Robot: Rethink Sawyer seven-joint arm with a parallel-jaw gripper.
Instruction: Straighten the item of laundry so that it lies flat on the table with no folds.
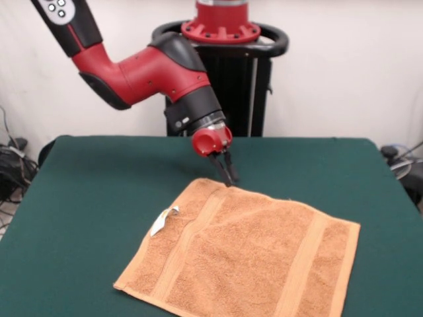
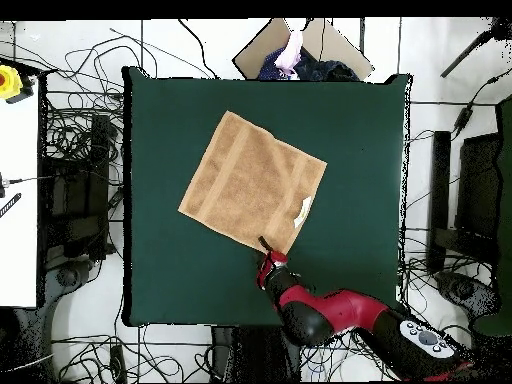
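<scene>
The orange-tan towel [image 1: 244, 257] lies spread out on the green table [image 1: 86, 198], turned like a diamond, with its white tag [image 1: 162, 221] curled up on the left edge. Woven bands run near two edges. My gripper [image 1: 230, 177] points down at the towel's far corner, tips at the cloth's edge, fingers close together. I cannot tell whether any cloth is pinched between them. In the overhead view the towel [image 2: 250, 180] sits on the table [image 2: 370, 150] left of centre, and the gripper [image 2: 265, 243] is at its bottom corner near the tag [image 2: 304, 208].
The black pedestal [image 1: 225, 66] stands behind the table's far edge. Cables cover the floor around the table [image 2: 80, 150]. A cardboard box with clothes [image 2: 300, 50] sits past the table's top edge in the overhead view. A white desk [image 2: 20, 180] stands at the left.
</scene>
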